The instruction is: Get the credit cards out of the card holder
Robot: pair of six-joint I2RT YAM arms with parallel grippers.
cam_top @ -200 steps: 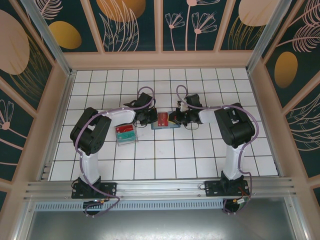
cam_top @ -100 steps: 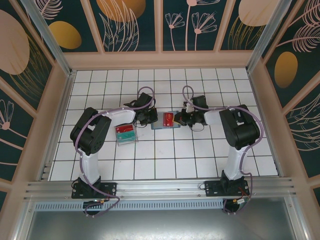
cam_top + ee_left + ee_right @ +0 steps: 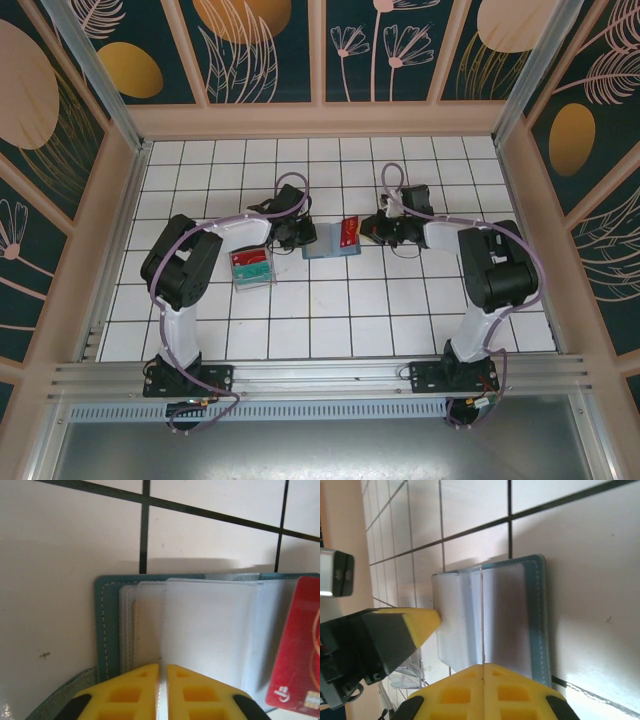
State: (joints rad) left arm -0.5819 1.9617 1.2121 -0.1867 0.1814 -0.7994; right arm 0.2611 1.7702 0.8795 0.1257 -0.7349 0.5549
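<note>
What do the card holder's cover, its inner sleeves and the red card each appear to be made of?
The card holder looks like soft leather or imitation leather: matt teal, with a pale stitched seam along its edge. Its inner sleeves look like thin frosted plastic film, since the layers show through one another. The red card looks like stiff, smooth plastic, with a rounded corner and printed marks.

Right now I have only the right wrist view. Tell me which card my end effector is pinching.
Observer: The red card; the top view shows the right end effector at its right edge.
Operator: Report what the left end effector holds.
Observer: Left wrist view: the left end effector is slightly open at a clear sleeve of the card holder.
Operator: Say where the card lies.
Observer: Over the holder's right end, top view.
</note>
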